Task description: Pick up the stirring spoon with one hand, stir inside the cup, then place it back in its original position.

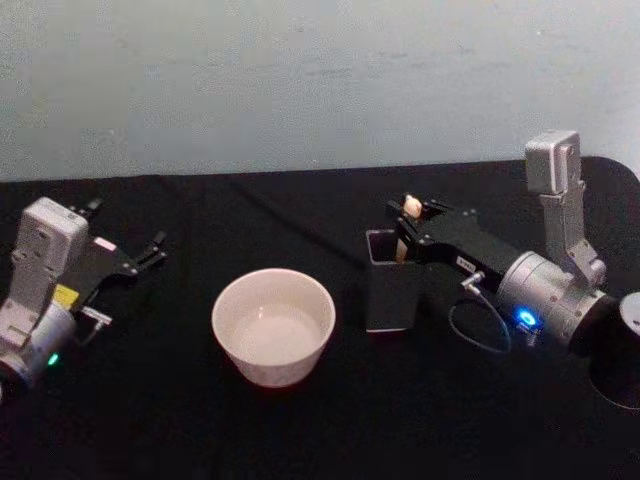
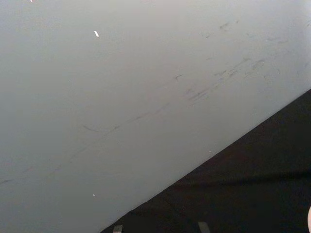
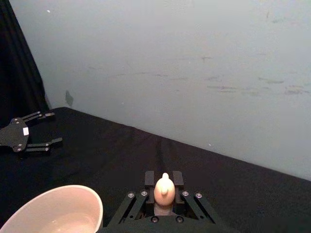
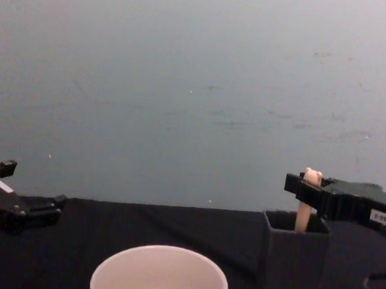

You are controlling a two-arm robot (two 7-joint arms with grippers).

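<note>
The stirring spoon (image 1: 409, 206) stands upright in the dark grey holder (image 1: 388, 300), which is its original position, with its cream handle and knob (image 3: 164, 187) sticking out above the rim. My right gripper (image 1: 412, 210) reaches in from the right at the holder's top and is shut on that handle (image 4: 301, 217), just under the knob. The spoon's bowl is hidden inside the holder (image 4: 290, 273). The cream-white cup (image 1: 270, 365) sits just left of the holder, a little nearer to me. My left gripper (image 1: 128, 224) rests open and idle at the far left.
A black cloth (image 1: 180, 430) covers the table, and a pale wall (image 1: 300, 80) rises behind its back edge. A thin cable loop (image 1: 480, 330) hangs from my right wrist beside the holder. There is open cloth between the cup and my left gripper.
</note>
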